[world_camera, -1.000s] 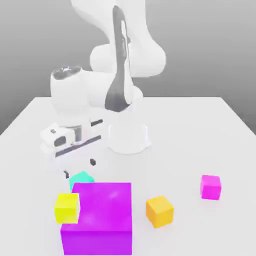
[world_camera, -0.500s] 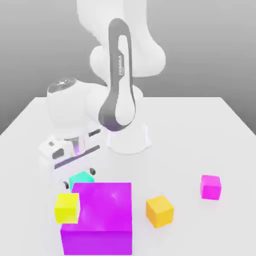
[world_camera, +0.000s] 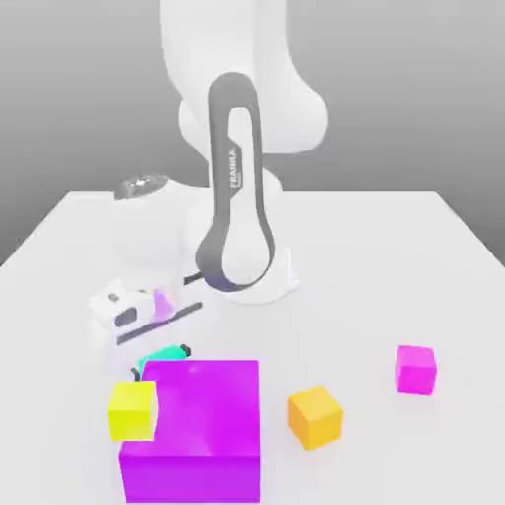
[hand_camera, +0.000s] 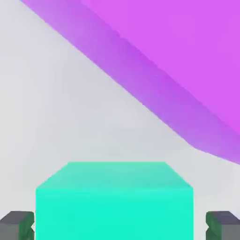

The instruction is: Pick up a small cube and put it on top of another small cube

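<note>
Teal small cube (hand_camera: 114, 206) (beside the purple cube (world_camera: 197, 429)) between gripper (hand_camera: 120, 227) fingertips, contact unclear.

Arm lettering: "FRANKA" in small white capitals, running lengthwise along the dark grey stripe on the white robot arm (world_camera: 235, 212) in the exterior view; a second, smaller line beside it is too small to read.
Cubes: no letters, numbers or signs can be read on any of them.
Table: no markings can be read on it.
</note>
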Robot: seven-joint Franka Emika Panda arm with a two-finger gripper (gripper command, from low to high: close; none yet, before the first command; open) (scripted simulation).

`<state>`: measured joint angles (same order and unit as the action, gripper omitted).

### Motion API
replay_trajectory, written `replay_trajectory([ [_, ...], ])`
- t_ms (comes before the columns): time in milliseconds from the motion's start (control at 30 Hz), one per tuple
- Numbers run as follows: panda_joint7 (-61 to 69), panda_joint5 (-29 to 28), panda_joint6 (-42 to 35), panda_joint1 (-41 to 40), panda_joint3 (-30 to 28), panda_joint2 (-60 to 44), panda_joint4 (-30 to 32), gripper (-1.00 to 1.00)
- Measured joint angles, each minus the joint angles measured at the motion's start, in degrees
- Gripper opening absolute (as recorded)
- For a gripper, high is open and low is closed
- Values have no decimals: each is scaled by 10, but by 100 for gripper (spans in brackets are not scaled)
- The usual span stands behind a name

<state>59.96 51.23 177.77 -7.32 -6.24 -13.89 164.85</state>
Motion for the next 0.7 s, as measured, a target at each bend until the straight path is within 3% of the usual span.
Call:
replay_trajectory([
  [200,-6,-9,-7,7,-10,4,0,-100],
  [700,-167,-232,-91,103,-170,84,18,-100],
])
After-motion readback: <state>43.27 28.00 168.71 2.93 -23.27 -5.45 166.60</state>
